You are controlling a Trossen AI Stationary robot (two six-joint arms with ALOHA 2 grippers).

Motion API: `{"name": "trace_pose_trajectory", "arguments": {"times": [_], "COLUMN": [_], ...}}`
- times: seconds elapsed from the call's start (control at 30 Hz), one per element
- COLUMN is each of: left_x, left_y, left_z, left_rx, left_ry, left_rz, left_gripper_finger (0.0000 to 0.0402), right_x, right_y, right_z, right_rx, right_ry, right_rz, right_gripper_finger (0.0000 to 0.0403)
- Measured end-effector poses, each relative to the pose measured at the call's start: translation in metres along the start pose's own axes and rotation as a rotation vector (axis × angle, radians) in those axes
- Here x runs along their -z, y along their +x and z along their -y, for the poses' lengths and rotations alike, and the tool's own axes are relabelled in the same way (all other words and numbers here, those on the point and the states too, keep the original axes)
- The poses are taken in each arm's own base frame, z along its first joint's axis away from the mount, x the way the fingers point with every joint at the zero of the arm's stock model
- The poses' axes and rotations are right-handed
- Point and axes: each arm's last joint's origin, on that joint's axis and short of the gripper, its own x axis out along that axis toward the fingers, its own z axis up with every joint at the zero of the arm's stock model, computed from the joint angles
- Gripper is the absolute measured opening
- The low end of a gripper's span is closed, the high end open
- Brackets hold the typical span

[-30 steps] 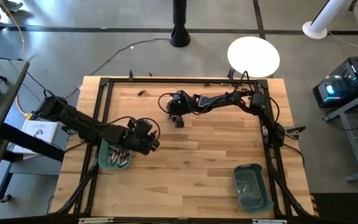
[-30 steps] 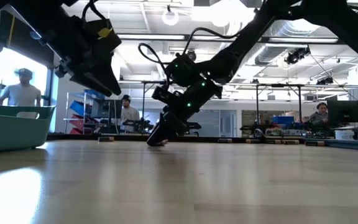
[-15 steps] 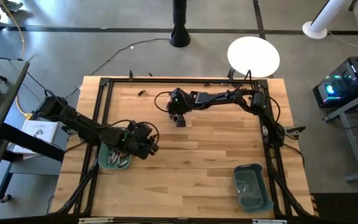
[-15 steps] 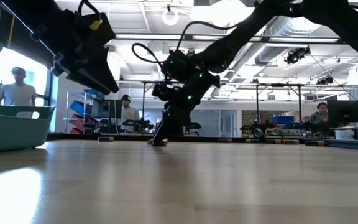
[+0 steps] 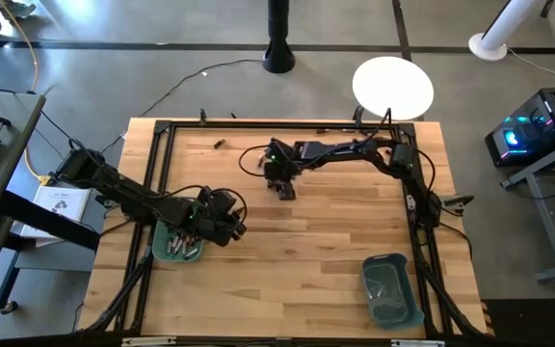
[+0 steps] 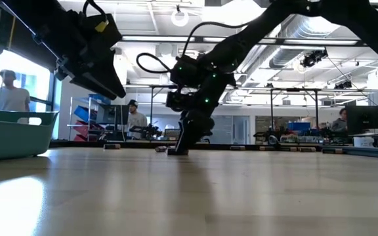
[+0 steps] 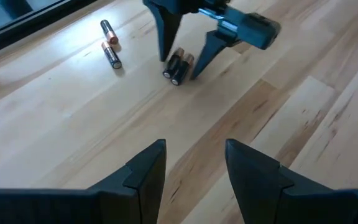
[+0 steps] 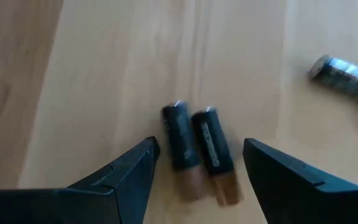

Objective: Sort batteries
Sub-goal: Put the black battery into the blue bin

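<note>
Pickup step: right gripper (image 7: 180,50) is down at the table's far middle, jaws partly open and straddling two dark coppery batteries (image 8: 197,151) lying side by side, touching; nothing gripped yet. Left gripper (image 5: 231,223) hangs partly open and empty beside the left teal bin (image 5: 162,250). Next, I'd judge: separate or centre on one cell before closing, else both get pinched

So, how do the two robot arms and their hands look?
Both arms are dark and jointed, with black cables looping along them. The right arm shows small green lights near its wrist. The left arm carries a yellow tag near its wrist, seen in the low view. The left hand and right hand each have two flat, dark, wedge-shaped fingers.
</note>
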Motion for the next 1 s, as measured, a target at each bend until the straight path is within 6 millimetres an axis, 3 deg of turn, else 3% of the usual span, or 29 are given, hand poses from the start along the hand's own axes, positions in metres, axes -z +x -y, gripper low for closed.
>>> {"name": "trace_pose_trajectory", "arguments": {"times": [0.17,0.4,0.6,0.73,0.87,1.0], "left_x": [0.000,0.000,0.000,0.004,0.016,0.029], "left_y": [0.000,0.000,0.000,-0.004,-0.014,-0.028], "left_z": [0.000,0.000,0.000,0.001,-0.002,-0.005], "left_rx": [0.000,0.000,-0.001,0.001,-0.041,-0.081], "left_ry": [0.000,0.001,0.002,0.017,0.030,0.016], "left_rz": [0.000,0.000,-0.001,-0.012,-0.013,0.024], "left_gripper_finger": [0.0156,0.0156,0.0156,0.0156,0.0156,0.0156], "right_x": [0.007,0.022,0.021,0.015,0.007,-0.001], "right_y": [0.003,0.018,0.021,0.025,0.028,0.031], "right_z": [-0.010,-0.025,-0.030,-0.037,-0.042,-0.048], "right_rx": [-0.031,-0.034,-0.037,-0.156,-0.219,-0.224], "right_ry": [0.010,-0.003,-0.001,0.010,0.018,0.015], "right_rz": [-0.051,-0.034,0.012,0.120,0.221,0.364], "right_gripper_finger": [0.0215,0.0088,0.0088,0.0088,0.0029,0.0028]}}
